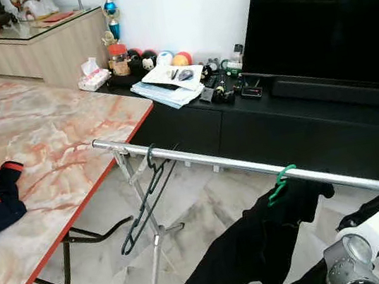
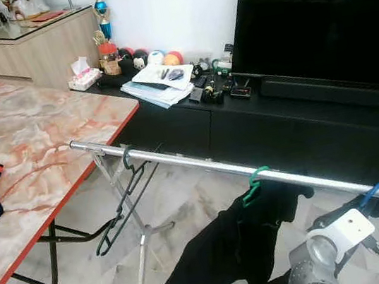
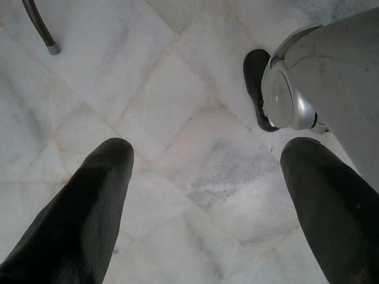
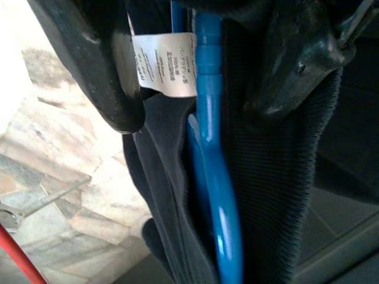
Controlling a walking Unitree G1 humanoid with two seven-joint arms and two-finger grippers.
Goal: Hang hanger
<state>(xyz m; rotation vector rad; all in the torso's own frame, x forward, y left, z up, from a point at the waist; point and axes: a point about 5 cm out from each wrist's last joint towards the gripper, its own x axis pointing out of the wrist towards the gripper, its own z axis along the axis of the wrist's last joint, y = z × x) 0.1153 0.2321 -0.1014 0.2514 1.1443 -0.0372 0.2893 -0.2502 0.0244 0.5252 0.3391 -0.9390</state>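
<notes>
White garment label, its small print too blurred to read

Silver rail crosses in front of me. Empty dark hanger hooks on near marble table. Green hanger carries black garment. Blue hanger hooks the rail above my right wrist.
</notes>
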